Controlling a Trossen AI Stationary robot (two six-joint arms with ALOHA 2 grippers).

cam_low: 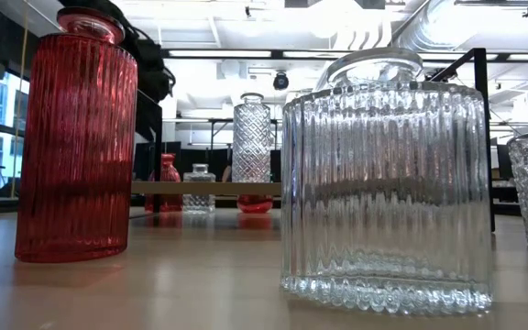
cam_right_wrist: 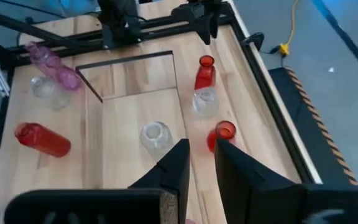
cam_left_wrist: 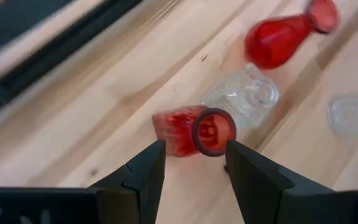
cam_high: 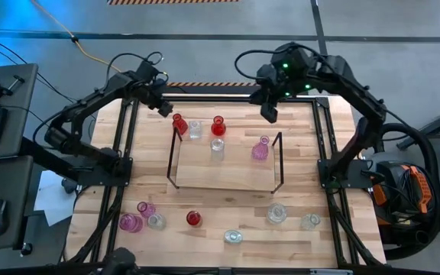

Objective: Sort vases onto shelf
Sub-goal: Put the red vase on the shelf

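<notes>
Step judged in hand: placing of red vase (cam_high: 179, 123) at shelf's (cam_high: 228, 174) far-left corner. Left hand (cam_high: 163, 107) was seen just above this vase, fingers spread to either side of its neck, no contact visible; whether vase was being released or reached for could not be told. Right hand (cam_high: 269, 113) was held over far edge of desk (cam_high: 228, 218), fingers narrowly parted, nothing between them. Pink vase (cam_high: 260, 149) and others were seen on shelf; several more vases along desk's near edge. Next move was judged to call for collection of near-edge vase.
</notes>
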